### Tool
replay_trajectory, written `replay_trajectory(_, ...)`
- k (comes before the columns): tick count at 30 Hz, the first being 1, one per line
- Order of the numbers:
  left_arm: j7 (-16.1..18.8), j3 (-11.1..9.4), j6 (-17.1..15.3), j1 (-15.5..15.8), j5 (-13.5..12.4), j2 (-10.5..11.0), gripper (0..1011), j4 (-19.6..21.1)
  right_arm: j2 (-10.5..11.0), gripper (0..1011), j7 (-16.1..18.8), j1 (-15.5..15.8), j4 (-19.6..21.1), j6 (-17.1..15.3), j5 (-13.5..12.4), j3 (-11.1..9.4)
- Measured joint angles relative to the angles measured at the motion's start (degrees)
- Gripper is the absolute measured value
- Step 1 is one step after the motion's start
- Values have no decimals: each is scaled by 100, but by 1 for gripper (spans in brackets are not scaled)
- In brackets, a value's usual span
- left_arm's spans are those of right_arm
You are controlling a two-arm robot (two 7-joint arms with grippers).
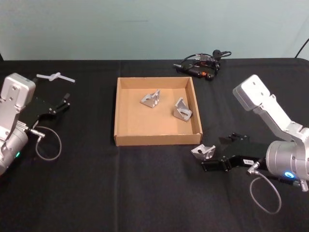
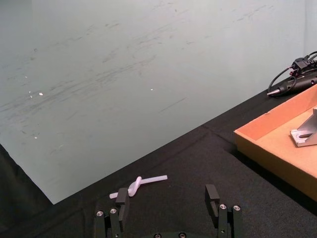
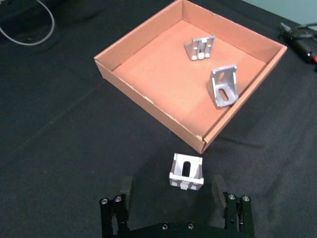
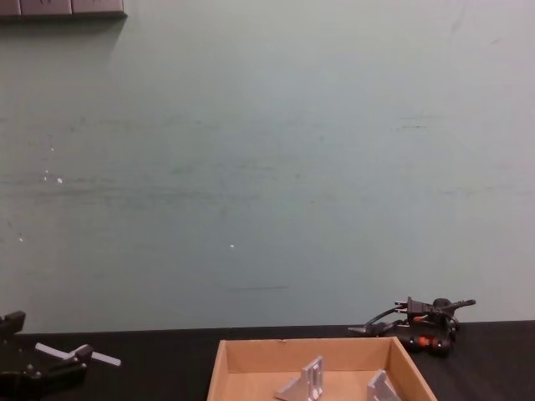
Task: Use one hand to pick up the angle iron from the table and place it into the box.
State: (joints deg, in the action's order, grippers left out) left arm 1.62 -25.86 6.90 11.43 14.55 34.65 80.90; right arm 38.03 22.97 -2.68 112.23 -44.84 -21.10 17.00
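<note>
Right gripper (image 1: 215,153) low over matte black table (image 1: 145,193) at 5 o'clock of box (image 1: 116,125), black fingers spread wide and clasping nothing, with small slotted silver angle iron (image 3: 186,172) on the cloth just ahead of the tips, just off the box's 5 o'clock corner; contact with the fingers not discernible. Left gripper (image 1: 65,101) at 9 o'clock, likewise wide and empty, near a knotted white plastic strip (image 1: 55,76). Within the shallow tan cardboard walls, a ribbed metal bracket (image 1: 150,99) toward 12 o'clock and a second bracket (image 1: 183,109) toward 3 o'clock, apart; black corded tool (image 1: 203,65) at 1 o'clock.
</note>
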Motion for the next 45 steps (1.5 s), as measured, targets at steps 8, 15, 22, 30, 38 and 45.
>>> replay_trajectory(8, 0, 0, 0, 0, 0, 0, 1005, 0, -43, 1004, -136, 89, -67, -1, -36, -14)
replay_trajectory(15, 0, 0, 0, 0, 0, 0, 1005, 0, -155, 1004, -171, -45, -293, 23, 6, 138)
replay_trajectory(22, 0, 0, 0, 0, 0, 0, 1005, 0, -311, 1004, -190, -228, -584, 150, 84, 250)
replay_trajectory(30, 0, 0, 0, 0, 0, 0, 1005, 0, -487, 1004, -174, -460, -960, 271, 135, 358)
replay_trajectory(38, 0, 0, 0, 0, 0, 0, 1005, 0, -516, 1004, -139, -516, -1036, 272, 154, 405)
replay_trajectory(45, 0, 0, 0, 0, 0, 0, 1005, 0, -509, 927, -140, -502, -1017, 272, 154, 393)
